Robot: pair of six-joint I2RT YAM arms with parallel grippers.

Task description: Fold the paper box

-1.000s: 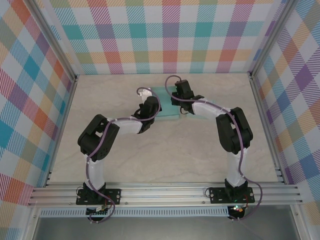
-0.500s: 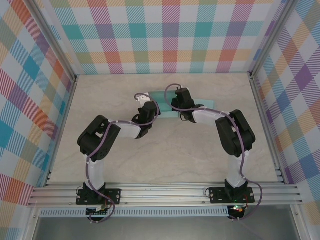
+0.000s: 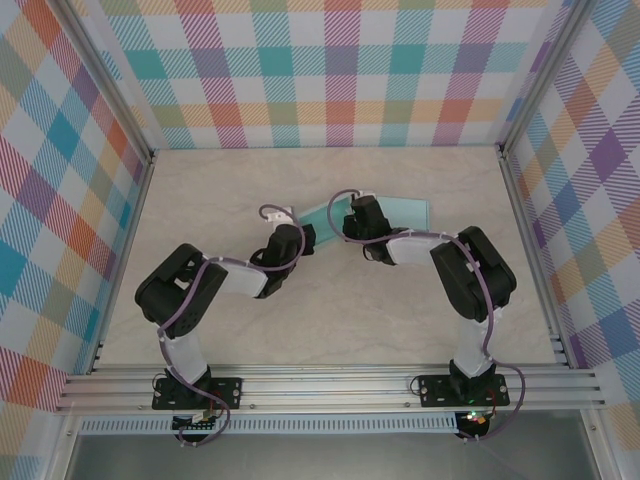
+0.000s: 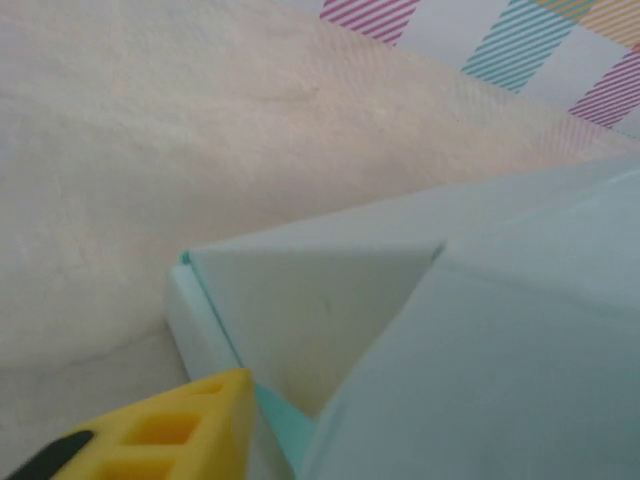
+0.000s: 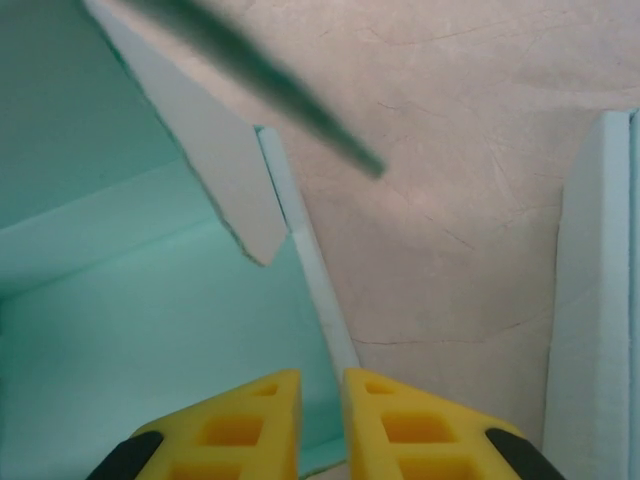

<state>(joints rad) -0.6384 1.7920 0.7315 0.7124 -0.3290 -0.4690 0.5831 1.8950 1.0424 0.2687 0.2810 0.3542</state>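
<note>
Partly inside right gripper (image 5: pixel 322 400): paper box (image 5: pixel 150 300).

The left arm (image 3: pixel 235 278) and right arm (image 3: pixel 415 245) are showing white link shells between black joint housings, with purple cables (image 3: pixel 489 330) looping along them. Black base plates (image 3: pixel 197 393) are anchoring both. The right gripper (image 5: pixel 320 385) is presenting yellow fingers (image 5: pixel 240 425) moulded with rectangular cut-outs.

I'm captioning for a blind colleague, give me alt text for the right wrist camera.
Two yellow fingers at the bottom stand almost together, pinching a thin wall of the pale teal paper box, whose inside lies to the left. Beige table lies to the right, with another pale box panel along the right edge.
</note>
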